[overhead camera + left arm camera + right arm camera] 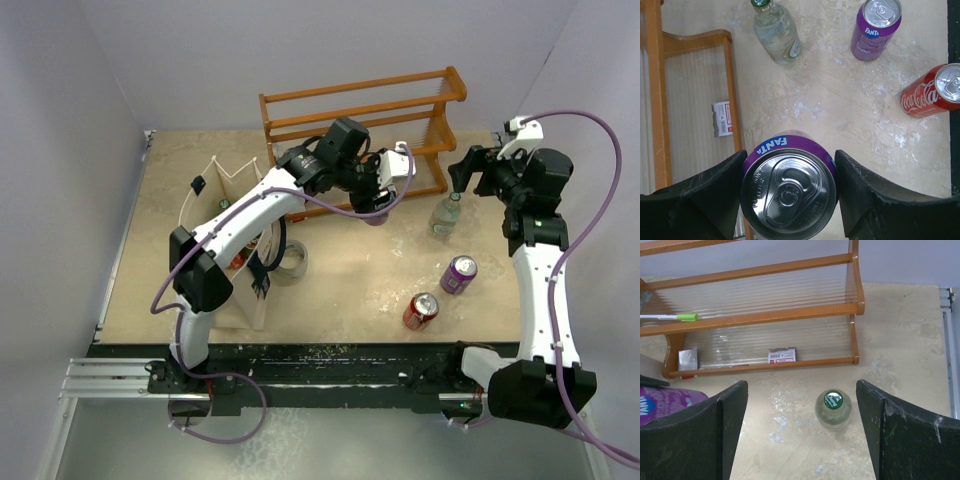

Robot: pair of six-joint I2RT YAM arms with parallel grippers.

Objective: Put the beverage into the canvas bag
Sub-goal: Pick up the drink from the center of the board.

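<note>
Left tool [790, 159] clenched on a purple Fanta can [789, 195], apparently lifted off the tabletop [350, 280] beside the wooden rack [733, 90] and well apart from the canvas bag [215, 188] at the left. Pick-up looks done; carry and drop into the bag are not yet done. Right tool [801, 386] released, jaws wide, above the glass bottle [833, 407] without touching it (another purple can [459, 273] and a red can [420, 310] stand on the tabletop).
</note>
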